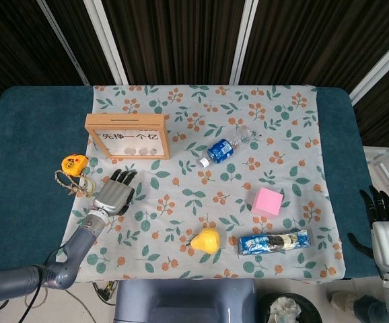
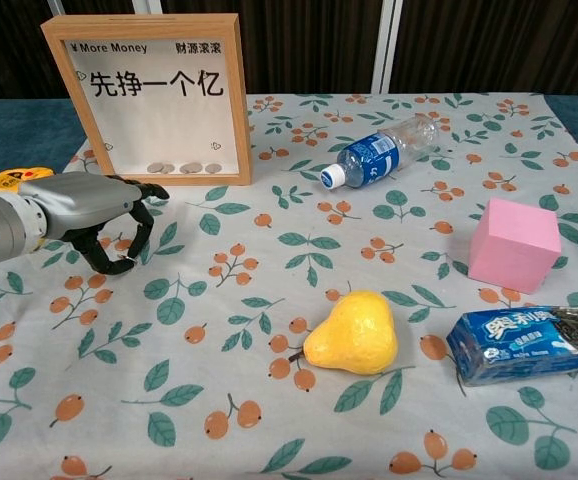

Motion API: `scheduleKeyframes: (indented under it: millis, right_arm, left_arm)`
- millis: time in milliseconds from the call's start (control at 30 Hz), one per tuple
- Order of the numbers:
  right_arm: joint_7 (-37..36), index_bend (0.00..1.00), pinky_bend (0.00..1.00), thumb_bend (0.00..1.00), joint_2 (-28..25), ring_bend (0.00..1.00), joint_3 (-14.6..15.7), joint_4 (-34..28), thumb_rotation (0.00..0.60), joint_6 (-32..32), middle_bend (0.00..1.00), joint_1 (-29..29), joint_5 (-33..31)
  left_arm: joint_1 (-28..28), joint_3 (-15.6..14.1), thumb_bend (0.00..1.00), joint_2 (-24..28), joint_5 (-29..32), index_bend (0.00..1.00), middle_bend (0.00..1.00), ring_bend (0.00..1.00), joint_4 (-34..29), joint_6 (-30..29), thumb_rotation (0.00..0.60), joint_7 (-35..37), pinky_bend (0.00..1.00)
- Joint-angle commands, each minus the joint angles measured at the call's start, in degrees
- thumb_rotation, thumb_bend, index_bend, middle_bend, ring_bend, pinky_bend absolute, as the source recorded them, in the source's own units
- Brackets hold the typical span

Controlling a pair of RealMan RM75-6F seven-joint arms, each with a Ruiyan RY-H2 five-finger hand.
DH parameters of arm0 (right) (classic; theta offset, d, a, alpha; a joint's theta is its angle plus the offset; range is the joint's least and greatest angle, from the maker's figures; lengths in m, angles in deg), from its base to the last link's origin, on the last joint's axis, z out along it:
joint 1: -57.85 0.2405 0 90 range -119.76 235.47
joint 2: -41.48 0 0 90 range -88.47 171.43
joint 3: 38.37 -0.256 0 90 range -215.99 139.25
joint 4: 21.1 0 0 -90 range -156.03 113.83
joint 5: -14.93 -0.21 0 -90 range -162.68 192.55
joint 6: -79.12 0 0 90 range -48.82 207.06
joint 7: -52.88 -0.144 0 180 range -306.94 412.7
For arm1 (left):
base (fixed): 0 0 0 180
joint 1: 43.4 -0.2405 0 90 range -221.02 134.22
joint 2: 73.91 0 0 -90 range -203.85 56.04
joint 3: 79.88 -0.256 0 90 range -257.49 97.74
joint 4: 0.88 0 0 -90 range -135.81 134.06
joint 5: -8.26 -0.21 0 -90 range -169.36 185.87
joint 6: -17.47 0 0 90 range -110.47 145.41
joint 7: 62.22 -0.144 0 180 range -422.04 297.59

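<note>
Ahead of the left hand (image 2: pixel 89 215), passage is blocked by the wooden frame (image 2: pixel 149 95); on its outer side lie the yellow tape measure (image 1: pixel 74 164) and a cord (image 1: pixel 65 182). Toward the pear (image 2: pixel 353 334) and the bottle (image 2: pixel 381 150), open cloth (image 2: pixel 259 300) is left. The right hand (image 1: pixel 381 210) is shown off the table edge, with the pink cube (image 1: pixel 267 201) and snack packet (image 1: pixel 274 241) well inward of it.

Dark slatted wall (image 1: pixel 181 40) with white beams behind blue table (image 1: pixel 26 155)
</note>
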Motion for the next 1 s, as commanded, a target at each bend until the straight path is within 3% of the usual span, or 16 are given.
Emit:
scheduleKeyframes:
  millis: [33, 333, 467, 600, 700, 833, 900, 1000]
  right_arm:
    - [0.0, 0.08, 0.0, 0.3, 0.0, 0.0, 0.0, 0.0, 0.6, 0.0, 0.0, 0.0, 0.0]
    - [0.0, 0.08, 0.0, 0.3, 0.0, 0.0, 0.0, 0.0, 0.6, -0.1, 0.0, 0.0, 0.0]
    - [0.0, 0.08, 0.0, 0.3, 0.0, 0.0, 0.0, 0.0, 0.6, 0.0, 0.0, 0.0, 0.0]
    - [0.1, 0.08, 0.0, 0.3, 0.0, 0.0, 0.1, -0.1, 0.6, 0.0, 0.0, 0.0, 0.1]
    - [0.2, 0.08, 0.0, 0.3, 0.1, 0.0, 0.1, -0.1, 0.6, 0.0, 0.0, 0.0, 0.1]
    - [0.3, 0.08, 0.0, 0.3, 0.1, 0.0, 0.1, -0.2, 0.6, -0.1, 0.0, 0.0, 0.1]
    - [0.3, 0.08, 0.0, 0.3, 0.1, 0.0, 0.1, -0.2, 0.6, -0.1, 0.0, 0.0, 0.1]
    - [0.3, 0.08, 0.0, 0.3, 0.1, 0.0, 0.0, -0.2, 0.6, -0.1, 0.0, 0.0, 0.1]
  left_arm:
    - [-0.1, 0.2, 0.42, 0.3, 0.1, 0.64, 0.01, 0.0, -0.5, -0.4, 0.6, 0.0, 0.0]
    - [-0.3, 0.7, 0.51, 1.5, 0.4, 0.68, 0.04, 0.0, -1.9, -0.8, 0.6, 0.6, 0.0]
    - [-0.1, 2.1, 0.56, 5.2, 0.5, 0.68, 0.04, 0.0, -6.9, -0.2, 0.6, 2.6, 0.0]
    - [0.9, 3.8, 0.59, 12.1, 1.6, 0.68, 0.05, 0.0, -15.4, 2.2, 0.6, 4.3, 0.0]
    - [2.7, 5.6, 0.6, 20.1, 4.8, 0.68, 0.06, 0.0, -23.5, 6.1, 0.6, 5.9, 0.0]
    - [5.0, 6.4, 0.61, 26.1, 7.8, 0.68, 0.06, 0.0, -28.2, 8.1, 0.6, 5.2, 0.0]
    - [7.9, 8.3, 0.61, 33.2, 13.0, 0.68, 0.06, 0.0, -33.1, 10.4, 0.6, 5.6, 0.0]
    - [11.6, 8.9, 0.62, 39.2, 19.2, 0.68, 0.07, 0.0, -35.4, 13.2, 0.6, 6.0, 0.0]
